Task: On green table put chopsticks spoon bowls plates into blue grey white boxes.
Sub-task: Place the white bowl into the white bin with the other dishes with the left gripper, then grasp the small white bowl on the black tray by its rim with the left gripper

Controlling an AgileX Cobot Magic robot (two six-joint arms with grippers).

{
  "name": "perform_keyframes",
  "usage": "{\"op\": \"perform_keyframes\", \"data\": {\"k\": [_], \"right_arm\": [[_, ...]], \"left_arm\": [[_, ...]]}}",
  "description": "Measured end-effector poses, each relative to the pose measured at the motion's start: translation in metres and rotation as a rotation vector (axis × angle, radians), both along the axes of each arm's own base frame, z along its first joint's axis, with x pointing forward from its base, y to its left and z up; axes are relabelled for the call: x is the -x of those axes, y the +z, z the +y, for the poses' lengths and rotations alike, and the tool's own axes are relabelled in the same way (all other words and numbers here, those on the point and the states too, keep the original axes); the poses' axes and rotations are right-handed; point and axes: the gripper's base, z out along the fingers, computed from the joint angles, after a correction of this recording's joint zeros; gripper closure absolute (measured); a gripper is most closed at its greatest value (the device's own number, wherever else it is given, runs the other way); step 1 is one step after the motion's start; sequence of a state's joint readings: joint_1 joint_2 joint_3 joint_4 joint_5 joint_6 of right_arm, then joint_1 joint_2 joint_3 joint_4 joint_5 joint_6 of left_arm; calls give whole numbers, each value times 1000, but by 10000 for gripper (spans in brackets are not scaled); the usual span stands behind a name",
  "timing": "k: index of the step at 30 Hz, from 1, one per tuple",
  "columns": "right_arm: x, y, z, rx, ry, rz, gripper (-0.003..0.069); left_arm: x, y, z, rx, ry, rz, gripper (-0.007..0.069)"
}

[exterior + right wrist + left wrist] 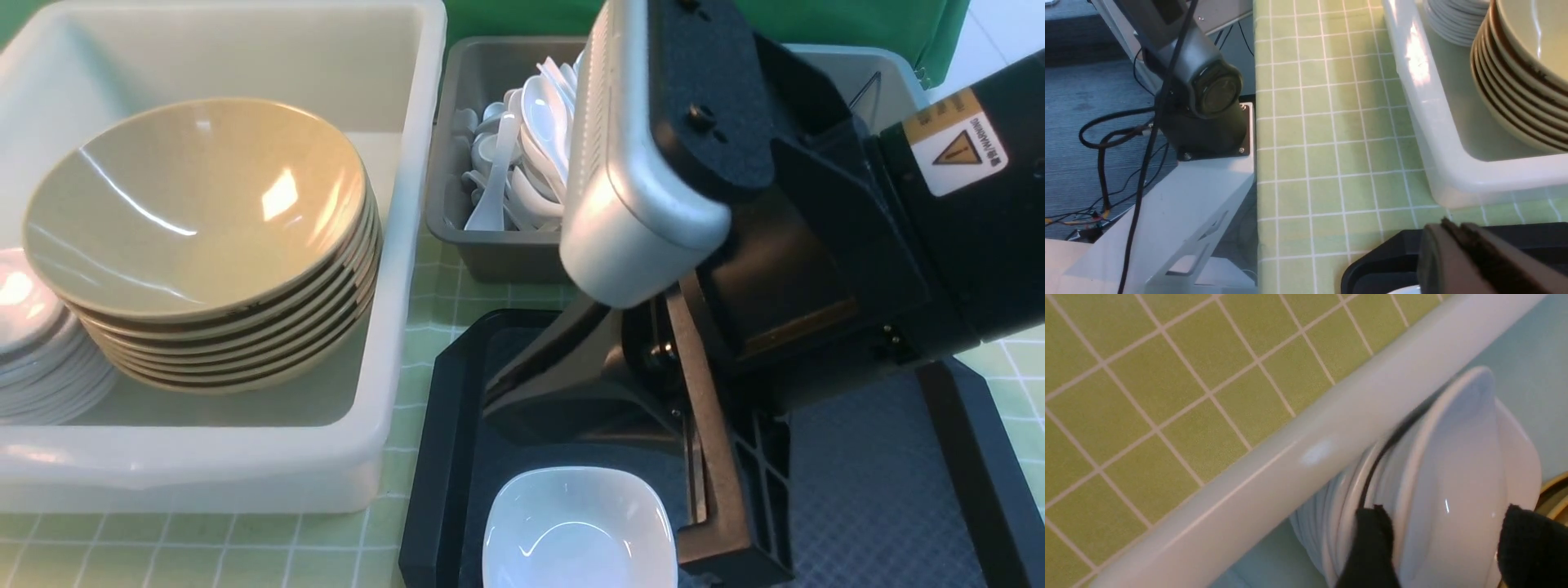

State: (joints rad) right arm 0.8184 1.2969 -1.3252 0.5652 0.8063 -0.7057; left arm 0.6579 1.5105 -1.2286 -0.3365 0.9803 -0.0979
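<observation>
Green counter [196,551]: pale w/ white grid; carries the boxes & tray, prob. so everything sits within arm's reach.
White box [400,245]: biggest bin; takes bowls + plates, likely b/c only it has room for wide ware.
Black tray [890,506]: in front of the smaller boxes, prob. the pick-up spot.
Dark grey box [522,261]: behind tray, beside white box; holds spoons.
Blue-grey box [898,77]: partly hidden by R arm; prob. the chopsticks' bin.
Bowls [196,204]: nested in one tilted stack in white box, touching the plates; nesting saves floor space.
L gripper [1447,543]: jaws apart, one finger each side of a white plate [1466,469] in the white box; no firm squeeze visible, so looks like a release onto the pile. Plate stands steeply by the wall, could slip.
R gripper [1453,245]: fingers together, nothing held that I can see; over tray edge, near remaining plate.
Stacked plates [49,384]: in white box beside bowls, overlapped to stay compact.
Remaining plate [580,527]: on tray, hollow up, rim exposed for a pinch; likely next.
Spoons [543,122]: loose heap, mixed directions; small enough to dump w/o stacking.
Chopsticks: a thin dark tip [865,90] in blue-grey box, prob. one; rest n/v.
</observation>
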Motion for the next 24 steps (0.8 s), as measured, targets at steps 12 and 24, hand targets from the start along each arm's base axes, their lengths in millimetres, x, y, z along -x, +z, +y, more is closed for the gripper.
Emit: {"op": "perform_keyframes", "data": {"k": [12, 24], "right_arm": [[-8, -7, -8, 108, -106, -4, 596], [-26, 1, -90, 150, -473, 34, 588]], "left_arm": [[24, 35, -12, -195, -16, 1, -39], [5, 70, -226, -263, -1090, -328, 80]]}}
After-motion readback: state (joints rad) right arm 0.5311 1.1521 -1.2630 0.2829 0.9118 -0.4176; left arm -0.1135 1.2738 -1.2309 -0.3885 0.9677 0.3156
